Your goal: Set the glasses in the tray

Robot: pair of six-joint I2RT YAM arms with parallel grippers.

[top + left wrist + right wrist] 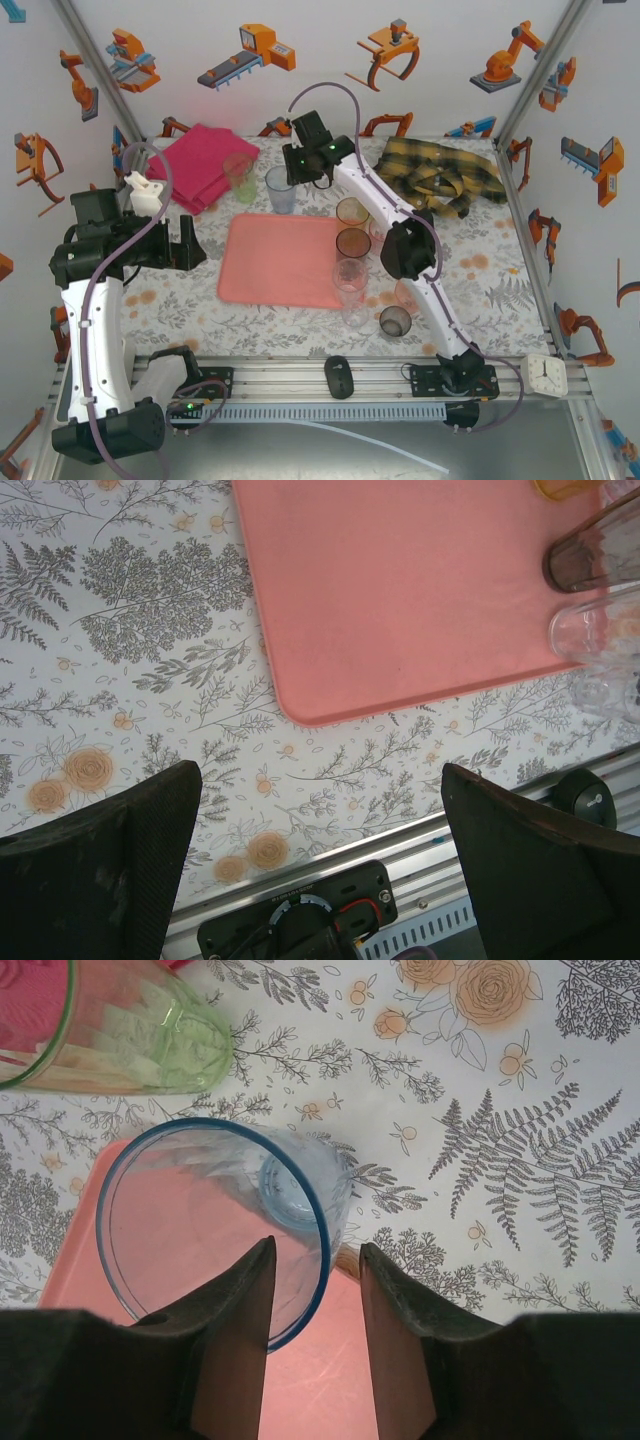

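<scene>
Salmon-pink tray (280,260). Blue glass (281,190), green glass (240,175), amber glass (352,212), smoky brown glass (353,243), dark grey glass (395,321). Magenta cloth (200,165); yellow-and-black plaid cloth (440,175). White bench (480,280) cover printed with grey ferns and orange roses. White walls (330,30) dotted with orange robot drawings.

In the top external view I look down from above and behind the arm bases, far enough to see the whole table (500,290) with the tray (280,260) in its middle. The left wrist camera looks steeply down past the left fingers (120,860) from rather near, and it shares with the top view the tray's near left corner and the rail (480,850) at the table edge. The right wrist camera is very near, looking down between the right fingers (235,1340) at the blue glass (200,1210) by the tray's far edge, which the top view has also.
</scene>
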